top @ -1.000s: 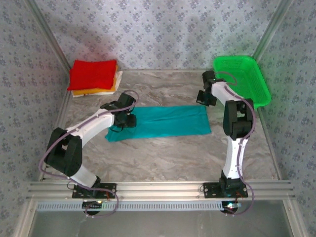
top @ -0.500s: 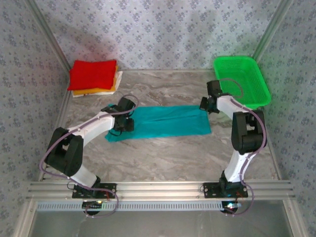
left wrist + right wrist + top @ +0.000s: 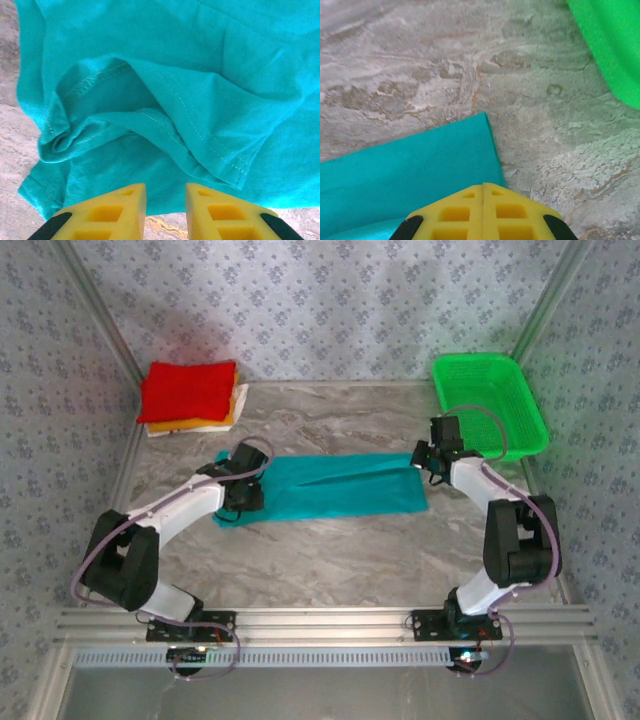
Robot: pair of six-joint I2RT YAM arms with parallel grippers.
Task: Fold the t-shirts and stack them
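Top external view: the teal shirt (image 3: 340, 490) lies mid-table as a long strip. Its long axis runs left to right, across the line between the two arms. The left gripper (image 3: 243, 498) sits over its left end and the right gripper (image 3: 419, 458) over its far right corner, so each arm has its own end within reach.

In the left wrist view, the left gripper's fingers (image 3: 100, 212) are narrowly parted at the near edge of the cloth. The hem lies just ahead of the tips, and no cloth is visibly caught between them. This end is bunched, with a stitched flap doubled over the layer below.

In the right wrist view, the right gripper's fingers are pressed together over the right edge, which lies flat. Nothing shows between them.

The stack (image 3: 188, 392) of folded shirts, red on top, sits in the back left corner, nearer the left arm. The green basket (image 3: 490, 400) sits back right.

The strip probably still needs a fold across its length. That likely calls for the left end to be gripped cleanly and carried toward the right.
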